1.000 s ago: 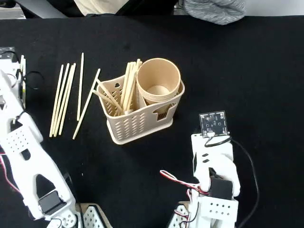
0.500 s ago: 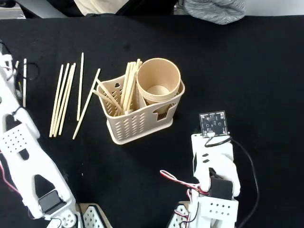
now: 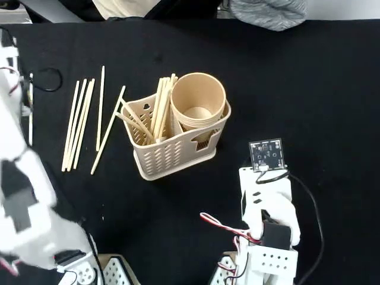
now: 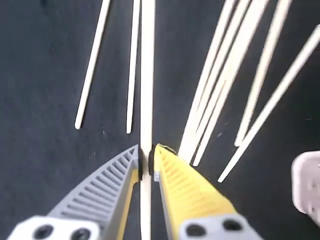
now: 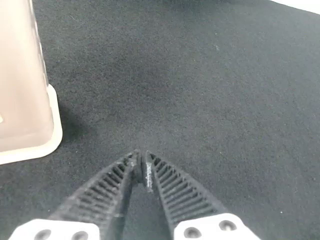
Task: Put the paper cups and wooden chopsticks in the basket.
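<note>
My left gripper is shut on one wooden chopstick, held lengthwise above the black table. In the high view that chopstick lies along the left arm at the table's left edge. Several loose chopsticks lie left of the basket; they also appear in the left wrist view as loose chopsticks. The basket holds stacked paper cups and several upright chopsticks. My right gripper is shut on nothing, low over the table beside the basket's corner.
The right arm rests at the front right of the basket. Grey fabric lies at the table's far edge. Black table surface stretches to the right of the basket.
The left arm has swung toward the table's far left corner with the chopstick in its gripper and appears motion-blurred. The right arm has not moved.
</note>
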`<state>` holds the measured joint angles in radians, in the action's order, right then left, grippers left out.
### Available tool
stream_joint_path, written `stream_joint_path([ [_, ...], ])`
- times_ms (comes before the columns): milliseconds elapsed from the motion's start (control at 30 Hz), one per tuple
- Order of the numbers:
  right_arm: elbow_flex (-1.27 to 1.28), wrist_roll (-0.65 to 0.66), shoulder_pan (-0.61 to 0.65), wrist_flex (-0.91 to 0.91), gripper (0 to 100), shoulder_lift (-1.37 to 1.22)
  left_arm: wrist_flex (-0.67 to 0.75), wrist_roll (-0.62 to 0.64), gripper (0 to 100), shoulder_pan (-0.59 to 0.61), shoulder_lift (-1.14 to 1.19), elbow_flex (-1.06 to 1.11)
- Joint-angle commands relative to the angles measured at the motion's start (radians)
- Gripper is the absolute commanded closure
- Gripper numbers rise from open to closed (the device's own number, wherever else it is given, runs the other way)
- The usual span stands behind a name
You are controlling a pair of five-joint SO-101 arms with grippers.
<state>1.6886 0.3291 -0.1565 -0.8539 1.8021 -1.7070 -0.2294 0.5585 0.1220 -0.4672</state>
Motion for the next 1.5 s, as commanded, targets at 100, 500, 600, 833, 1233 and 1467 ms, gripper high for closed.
stream_joint_path([
  [100,-0.004,0.006,0.012,0.009,98.4,0.070,0.295,0.040,97,-0.174,-0.707,0.493],
  [500,-0.004,0.000,0.014,-0.011,98.4,0.071,1.154,0.204,97,-0.542,-1.774,1.389],
  [600,-0.004,0.000,0.014,-0.020,98.4,0.071,1.316,0.207,97,-0.716,-1.890,1.534],
  [833,-0.004,0.003,0.012,-0.147,98.4,0.071,1.378,0.210,97,-0.938,-1.786,1.612],
  [1233,-0.004,0.006,0.012,-0.161,98.5,0.071,1.453,0.428,91,-0.848,-1.493,1.669],
  [1467,-0.004,0.006,0.012,-0.163,98.4,0.071,1.358,0.428,86,-0.848,-1.493,1.655],
])
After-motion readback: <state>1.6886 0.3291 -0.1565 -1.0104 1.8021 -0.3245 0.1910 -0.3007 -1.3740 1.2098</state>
